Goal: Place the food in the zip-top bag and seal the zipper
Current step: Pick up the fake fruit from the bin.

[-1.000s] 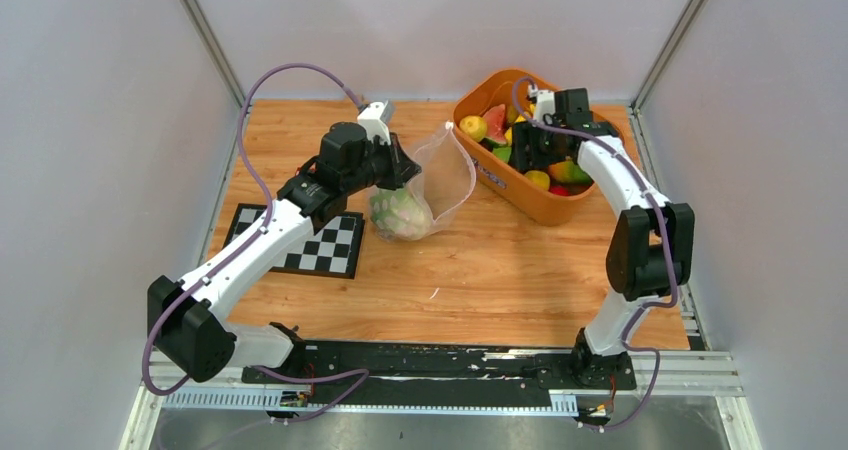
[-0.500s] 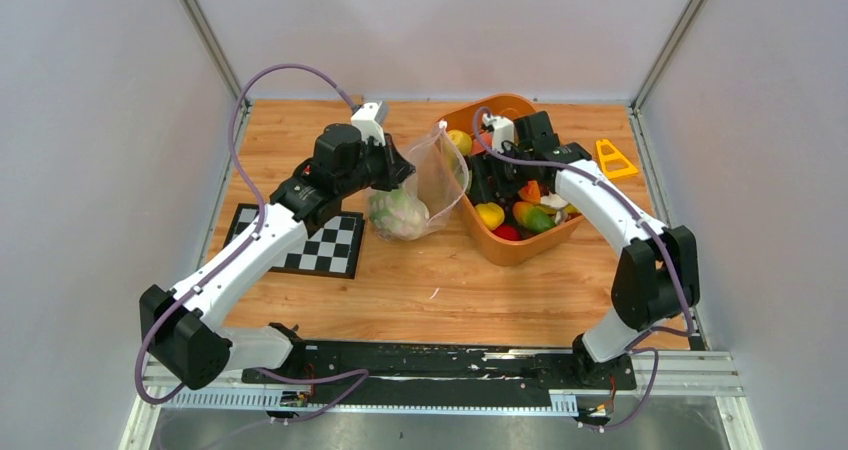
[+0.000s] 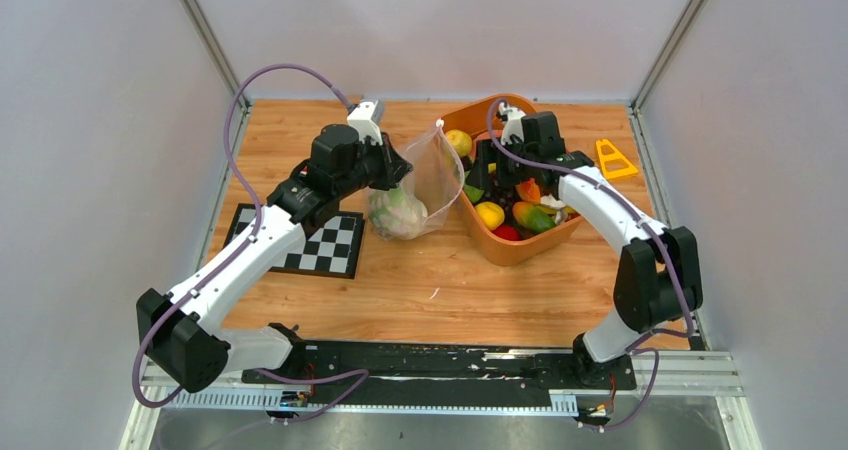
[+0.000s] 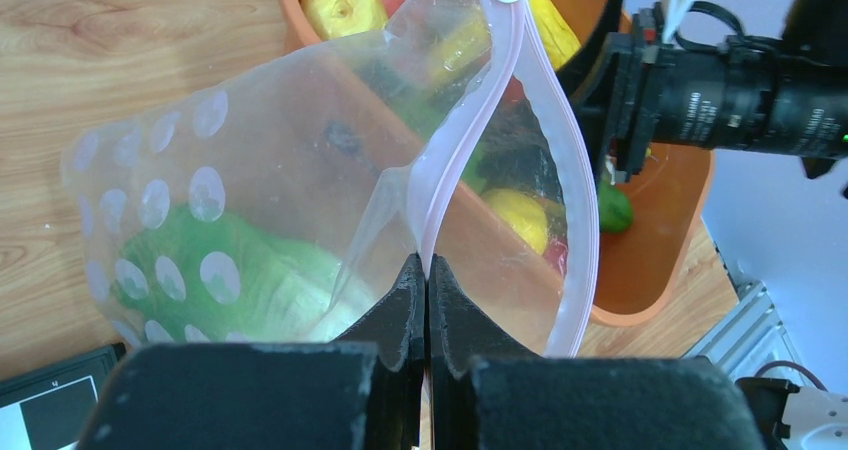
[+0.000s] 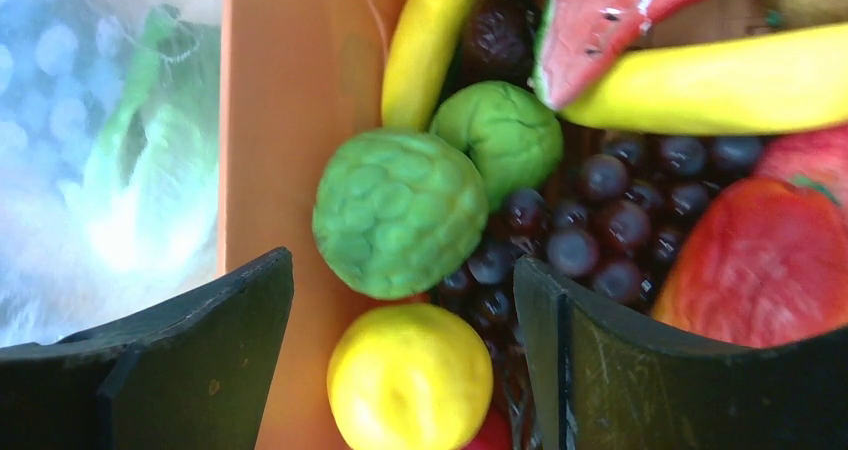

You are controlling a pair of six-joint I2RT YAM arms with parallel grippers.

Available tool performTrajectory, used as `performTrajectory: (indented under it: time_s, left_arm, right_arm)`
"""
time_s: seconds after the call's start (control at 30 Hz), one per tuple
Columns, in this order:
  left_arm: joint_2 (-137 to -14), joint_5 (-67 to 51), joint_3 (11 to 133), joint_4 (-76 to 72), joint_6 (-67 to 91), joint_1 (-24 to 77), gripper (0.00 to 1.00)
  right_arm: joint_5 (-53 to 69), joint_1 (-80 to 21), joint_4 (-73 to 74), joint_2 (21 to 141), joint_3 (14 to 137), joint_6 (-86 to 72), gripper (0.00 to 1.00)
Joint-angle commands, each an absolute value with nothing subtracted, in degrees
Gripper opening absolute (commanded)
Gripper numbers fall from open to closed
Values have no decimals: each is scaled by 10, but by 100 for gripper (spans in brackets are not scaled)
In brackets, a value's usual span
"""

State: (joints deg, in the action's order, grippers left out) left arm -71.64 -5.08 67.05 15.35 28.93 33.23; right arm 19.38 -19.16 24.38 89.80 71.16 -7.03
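The clear dotted zip-top bag point(image 3: 432, 175) stands open beside the orange basket, with the green cabbage point(image 3: 397, 213) inside it. My left gripper point(image 3: 397, 167) is shut on the bag's pink zipper point(image 4: 470, 140) at the mouth edge point(image 4: 427, 270) and holds it up. The cabbage point(image 4: 220, 280) shows through the bag. My right gripper point(image 3: 490, 175) is open and empty, low over the basket's near-left wall point(image 5: 402, 270). Below it lie a lemon point(image 5: 410, 375), a green bumpy fruit point(image 5: 400, 213), purple grapes point(image 5: 600, 210), a watermelon slice point(image 5: 620, 20) and a banana point(image 5: 720, 80).
The orange basket point(image 3: 520, 250) of toy food touches the bag's right side. A checkerboard point(image 3: 315, 242) lies under the left arm. A small yellow triangle point(image 3: 611, 158) lies at the back right. Walls close in the table on three sides.
The basket has slid and turned left, up against the bag, with my right gripper at it. This uncovered the yellow triangle. My left gripper has kept hold of the bag.
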Motion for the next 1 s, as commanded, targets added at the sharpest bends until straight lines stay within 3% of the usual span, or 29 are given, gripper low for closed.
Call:
performTrajectory:
  time_s: [0.0, 0.23, 0.43, 0.53, 0.73, 0.97]
  left_arm:
    - [-699, -48, 670, 141, 290, 330, 0]
    - [-696, -49, 667, 143, 292, 330, 0]
    - [-693, -53, 667, 143, 295, 330, 0]
    - [-690, -53, 665, 143, 296, 330, 0]
    - [-689, -58, 662, 142, 298, 330, 0]
    - [-702, -78, 663, 140, 302, 330, 0]
  right_arm:
    - [260, -192, 175, 950, 735, -123, 81]
    - [279, -195, 217, 1011, 770, -113, 79]
    - [251, -191, 173, 967, 733, -117, 50]
    - [238, -186, 154, 936, 710, -125, 42]
    - [177, -173, 130, 880, 665, -151, 39]
    - [186, -152, 43, 780, 588, -211, 36]
